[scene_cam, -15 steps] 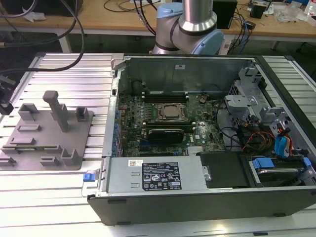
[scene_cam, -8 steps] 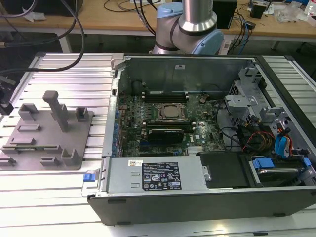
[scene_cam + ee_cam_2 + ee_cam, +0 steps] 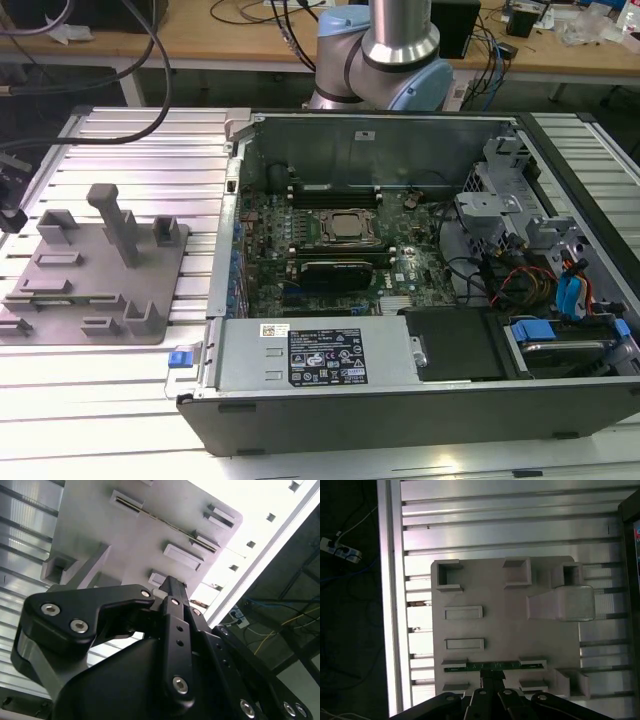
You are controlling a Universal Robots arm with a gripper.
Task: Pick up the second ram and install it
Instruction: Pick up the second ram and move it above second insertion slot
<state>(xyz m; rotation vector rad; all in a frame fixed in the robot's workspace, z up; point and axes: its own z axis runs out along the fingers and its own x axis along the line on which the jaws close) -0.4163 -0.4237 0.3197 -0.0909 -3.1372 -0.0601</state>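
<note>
I'd put the job at the pick-up stage. The second ram [image 3: 492, 666], a long, thin green circuit-board stick, stands on its edge in the flat grey plastic holder tray [image 3: 510, 630]. It is cradled between two small raised blocks [image 3: 455, 662] and is not yet lifted. The black gripper [image 3: 492, 677] hangs over the tray with its tips just beside the middle of the stick. In the first wrist view I can't make out any contact between them. The jaws look drawn together, or very nearly so, with nothing held between them.

In the exterior view the tray lies on the ribbed aluminium table [image 3: 150, 170] at nine o'clock from the open grey computer case [image 3: 380, 140]. The stick shows there as a thin dark line toward eight o'clock on the tray. The silver and pale-blue arm [image 3: 385, 50] rises at twelve o'clock from the case. The square metal CPU socket [image 3: 347, 228] sits near the middle of the case, well apart from the stick, so by my judgement none of the installing has begun.

As I see it, a sound grasp calls for the jaws to part just enough to straddle the thin board. They would need to be squared to its long edge and centred between the two blocks, so the tips miss them. The board should then come straight up out of its cradle without tilting.
</note>
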